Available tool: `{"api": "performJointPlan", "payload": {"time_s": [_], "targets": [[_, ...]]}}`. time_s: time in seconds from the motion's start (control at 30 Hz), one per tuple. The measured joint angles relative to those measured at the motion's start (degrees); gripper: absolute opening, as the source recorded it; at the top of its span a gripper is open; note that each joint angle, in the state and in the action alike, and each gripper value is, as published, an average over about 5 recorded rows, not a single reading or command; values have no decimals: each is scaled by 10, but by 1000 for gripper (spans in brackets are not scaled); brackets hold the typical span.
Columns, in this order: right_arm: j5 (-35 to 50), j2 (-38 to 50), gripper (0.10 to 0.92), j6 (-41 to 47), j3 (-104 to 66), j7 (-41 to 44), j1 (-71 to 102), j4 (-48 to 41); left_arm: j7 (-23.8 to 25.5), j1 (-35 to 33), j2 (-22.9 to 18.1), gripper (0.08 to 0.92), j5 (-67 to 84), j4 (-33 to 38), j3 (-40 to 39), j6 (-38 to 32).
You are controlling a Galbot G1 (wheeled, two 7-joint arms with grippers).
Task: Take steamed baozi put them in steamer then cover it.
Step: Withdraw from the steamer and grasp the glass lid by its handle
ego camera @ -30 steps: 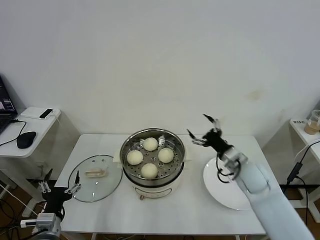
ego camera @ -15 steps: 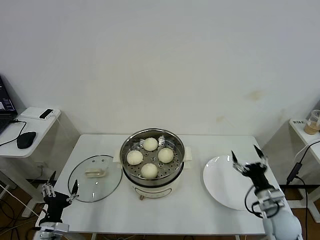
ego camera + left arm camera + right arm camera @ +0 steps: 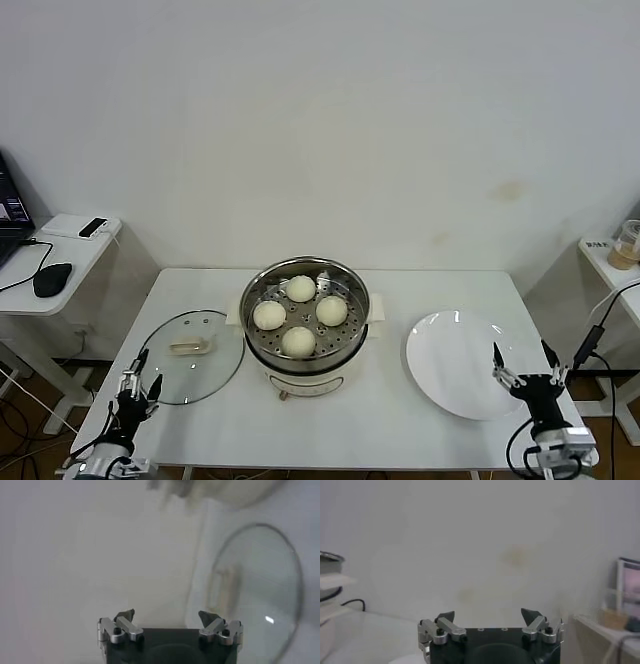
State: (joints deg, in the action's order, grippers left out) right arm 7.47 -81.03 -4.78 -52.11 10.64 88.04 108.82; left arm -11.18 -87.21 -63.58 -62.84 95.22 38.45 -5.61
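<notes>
**A:** How far along are you?

**B:** You've got the loading done, by the look of it. All four steamed baozi (image 3: 300, 313) sit inside the steamer (image 3: 256, 290), spread over its perforated floor, none of them touching another. The white plate (image 3: 440, 350) to the right of the steamer has nothing on it.

**A:** So what's left for me?

**B:** The covering. The cover (image 3: 222, 340) lies flat on the table (image 3: 330, 425) just left of the steamer, handle up, close to the pot base but off it. I'd judge that's your one remaining step.

**A:** And my grippers?

**B:** Your left gripper (image 3: 133, 385) hangs at the table's front edge, left of the steamer and just beside the cover's near rim, fingers spread and holding nothing. Your right gripper (image 3: 525, 368) is at the front edge on the steamer's other side, by the plate, fingers likewise apart and empty. The left one looks better placed for the cover's handle.
</notes>
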Motion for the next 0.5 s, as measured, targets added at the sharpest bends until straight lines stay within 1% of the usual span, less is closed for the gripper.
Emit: {"api": "performJointPlan", "payload": {"time_s": [0.5], "targets": [[-14,-37,823,9,-8,-7,54,30,-14,88,13,823,-72,-77,-49,-9]]}}
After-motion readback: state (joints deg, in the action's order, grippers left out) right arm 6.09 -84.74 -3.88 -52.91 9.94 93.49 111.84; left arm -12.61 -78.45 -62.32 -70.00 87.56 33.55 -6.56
